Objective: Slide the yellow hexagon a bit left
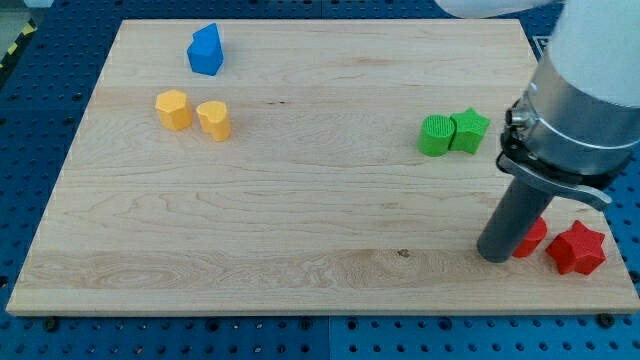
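1. Camera view: my tip (pixel 494 254), a bare rod w/ nothing to pinch, rested on the wooden board (pixel 300 200) touching a red block (pixel 530 237), bottom right.
2. Yellow hexagon block (pixel 173 109) sat far off, top left; w/ a second yellow block (pixel 214 119) just beside its right, I'd need to approach from that side.

A wooden counter (pixel 320 250) fills most of the frame, resting on a blue perforated surface (pixel 30 130). In the upper left stands a blue block (pixel 205 50) with a pointed top. Below it, a yellow block (pixel 214 119) of unclear shape sits left of centre. Toward the upper right, a green cylinder (pixel 436 135) touches a green star (pixel 469 130) on its right. In the lower right, a red star (pixel 577 249) lies near the counter's edge, with a partly hidden red block (pixel 532 237) just beside it on its left.
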You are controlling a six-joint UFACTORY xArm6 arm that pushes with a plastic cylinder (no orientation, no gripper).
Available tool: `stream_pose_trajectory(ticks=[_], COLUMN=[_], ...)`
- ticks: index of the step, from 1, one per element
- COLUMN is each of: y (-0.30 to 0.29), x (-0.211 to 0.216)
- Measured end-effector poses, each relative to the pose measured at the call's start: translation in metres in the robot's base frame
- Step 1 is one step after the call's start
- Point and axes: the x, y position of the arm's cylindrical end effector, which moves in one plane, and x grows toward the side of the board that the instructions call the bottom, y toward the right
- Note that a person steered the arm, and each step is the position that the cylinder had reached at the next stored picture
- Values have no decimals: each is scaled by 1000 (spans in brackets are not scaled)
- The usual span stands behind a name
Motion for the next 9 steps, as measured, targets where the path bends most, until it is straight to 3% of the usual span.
stream_pose_trajectory(ticks=[2, 3, 7, 9], y=[-43, -73, -72, -131], x=[-20, -62, -91, -140])
